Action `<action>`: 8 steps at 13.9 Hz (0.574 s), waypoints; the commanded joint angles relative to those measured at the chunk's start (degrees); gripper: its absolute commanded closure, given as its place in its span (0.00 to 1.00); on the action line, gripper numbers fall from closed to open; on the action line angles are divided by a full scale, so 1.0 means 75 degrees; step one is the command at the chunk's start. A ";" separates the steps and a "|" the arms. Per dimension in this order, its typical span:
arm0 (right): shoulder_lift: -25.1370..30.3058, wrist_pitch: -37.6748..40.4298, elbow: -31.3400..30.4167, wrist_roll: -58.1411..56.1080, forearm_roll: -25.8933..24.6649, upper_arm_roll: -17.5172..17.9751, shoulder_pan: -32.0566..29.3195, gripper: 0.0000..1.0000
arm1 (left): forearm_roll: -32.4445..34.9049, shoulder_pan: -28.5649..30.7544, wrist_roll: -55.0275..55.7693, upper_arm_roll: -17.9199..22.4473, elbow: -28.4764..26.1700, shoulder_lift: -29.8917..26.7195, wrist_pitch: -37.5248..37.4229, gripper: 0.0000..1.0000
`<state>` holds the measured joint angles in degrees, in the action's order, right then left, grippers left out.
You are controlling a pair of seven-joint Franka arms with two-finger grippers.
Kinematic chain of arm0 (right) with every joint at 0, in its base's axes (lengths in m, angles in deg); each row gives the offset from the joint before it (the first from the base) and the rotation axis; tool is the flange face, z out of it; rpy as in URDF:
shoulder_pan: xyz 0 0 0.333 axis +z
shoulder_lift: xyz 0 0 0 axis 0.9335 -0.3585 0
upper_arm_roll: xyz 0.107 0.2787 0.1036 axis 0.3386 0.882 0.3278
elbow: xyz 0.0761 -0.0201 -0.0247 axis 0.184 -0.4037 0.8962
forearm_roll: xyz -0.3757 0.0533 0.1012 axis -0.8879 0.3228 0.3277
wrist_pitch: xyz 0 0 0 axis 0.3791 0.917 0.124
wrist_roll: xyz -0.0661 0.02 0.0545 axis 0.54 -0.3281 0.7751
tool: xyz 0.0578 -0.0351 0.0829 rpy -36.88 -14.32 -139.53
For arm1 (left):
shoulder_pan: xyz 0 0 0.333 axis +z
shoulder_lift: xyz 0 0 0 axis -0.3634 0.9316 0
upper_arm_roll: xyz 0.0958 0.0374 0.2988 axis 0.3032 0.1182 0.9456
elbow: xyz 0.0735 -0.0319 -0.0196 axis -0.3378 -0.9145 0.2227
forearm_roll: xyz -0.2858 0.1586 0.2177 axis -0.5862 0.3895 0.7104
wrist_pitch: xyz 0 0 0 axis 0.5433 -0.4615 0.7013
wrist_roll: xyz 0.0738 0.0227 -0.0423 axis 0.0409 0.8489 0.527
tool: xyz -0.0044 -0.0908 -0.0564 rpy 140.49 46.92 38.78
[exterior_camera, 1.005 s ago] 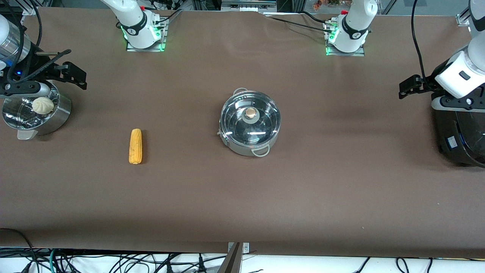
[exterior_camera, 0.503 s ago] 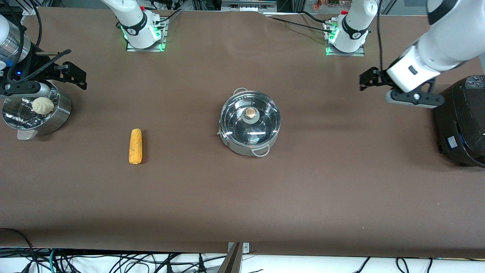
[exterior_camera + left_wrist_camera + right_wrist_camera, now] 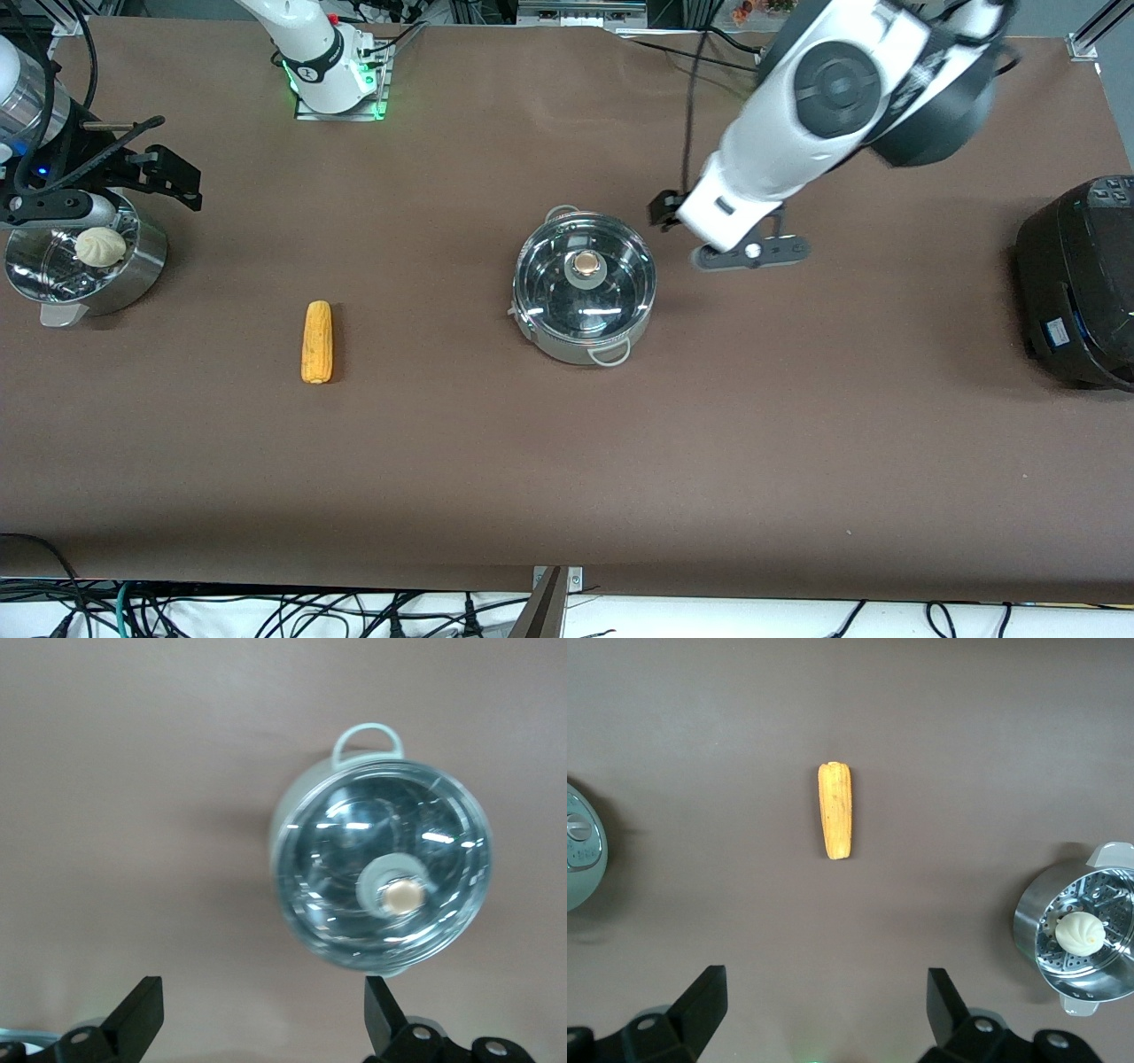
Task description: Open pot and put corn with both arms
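With its lid on, the pot (image 3: 585, 288) is sitting mid-surface, the left claw (image 3: 663, 211) hanging spread just beside it, likely lining up on the knob (image 3: 585, 262), while the right claw (image 3: 168, 173), spread, is waiting over the steamer bowl (image 3: 84, 266), the corn (image 3: 316, 341) lying between bowl and pot.

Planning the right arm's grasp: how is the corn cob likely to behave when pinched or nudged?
The corn looks stiff, so it should hold shape in a pinch. Its rounded, tapered body lies flat on the table, so a sideways nudge may roll it in a curve. Its kernel rows look bumpy, probably giving the right hand decent grip.
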<state>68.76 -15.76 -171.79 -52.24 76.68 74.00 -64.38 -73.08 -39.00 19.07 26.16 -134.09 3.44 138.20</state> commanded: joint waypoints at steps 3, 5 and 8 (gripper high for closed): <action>-0.0082 -0.0151 0.0214 -0.0054 0.0086 -0.0010 -0.0030 0.00 | 0.0550 -0.1212 0.0820 0.0124 0.0933 0.1343 0.1148 0.00; -0.0082 -0.0151 0.0214 -0.0019 0.0063 -0.0010 -0.0018 0.00 | 0.0597 -0.1588 0.0870 0.0136 0.0898 0.1683 0.1512 0.00; -0.0082 -0.0361 0.0214 0.0028 0.0098 -0.0010 -0.0030 0.00 | 0.1509 -0.1835 0.0835 0.0089 0.0851 0.2035 0.1537 0.00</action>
<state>68.75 -17.82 -171.78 -52.22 76.68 73.96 -64.41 -65.50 -51.86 25.36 26.46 -130.35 16.32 150.25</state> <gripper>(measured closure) 0.000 0.000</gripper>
